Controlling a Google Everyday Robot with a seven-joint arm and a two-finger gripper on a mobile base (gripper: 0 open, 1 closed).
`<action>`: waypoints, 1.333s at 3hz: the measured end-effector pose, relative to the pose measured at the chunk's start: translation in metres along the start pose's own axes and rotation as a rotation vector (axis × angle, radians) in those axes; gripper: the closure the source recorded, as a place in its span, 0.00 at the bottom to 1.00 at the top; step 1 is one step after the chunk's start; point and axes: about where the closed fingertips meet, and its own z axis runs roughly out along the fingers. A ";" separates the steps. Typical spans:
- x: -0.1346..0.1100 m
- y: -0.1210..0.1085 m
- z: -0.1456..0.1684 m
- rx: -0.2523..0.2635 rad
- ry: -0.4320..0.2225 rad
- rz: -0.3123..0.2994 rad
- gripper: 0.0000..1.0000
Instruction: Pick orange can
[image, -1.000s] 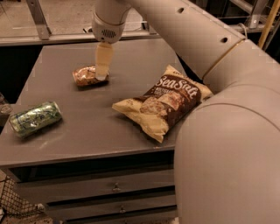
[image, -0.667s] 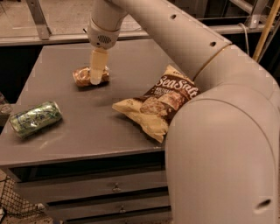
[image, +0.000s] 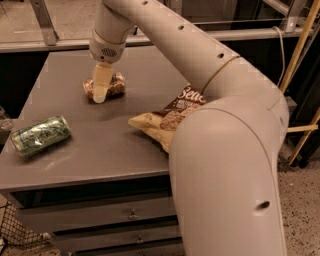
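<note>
The orange can (image: 114, 85) lies on its side on the grey table (image: 100, 150), towards the back left. It has an orange-brown and tan label. My gripper (image: 100, 89) hangs at a tilt over the can's left half, its tip at the can and partly covering it. My arm reaches in from the right foreground and hides much of the table's right side.
A green can (image: 41, 135) lies on its side near the table's front left edge. A brown and tan chip bag (image: 167, 116) lies right of centre, partly hidden by my arm. Drawers (image: 130, 215) sit under the tabletop. A metal rail runs behind the table.
My gripper has shifted left along the can, from its right end to its left half, and sits a little lower. The can, green can and bag have not moved.
</note>
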 end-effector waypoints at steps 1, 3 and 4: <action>-0.003 0.000 0.012 -0.026 -0.006 -0.011 0.00; 0.002 -0.001 0.023 -0.050 0.017 -0.012 0.00; 0.011 0.000 0.030 -0.067 0.052 -0.019 0.14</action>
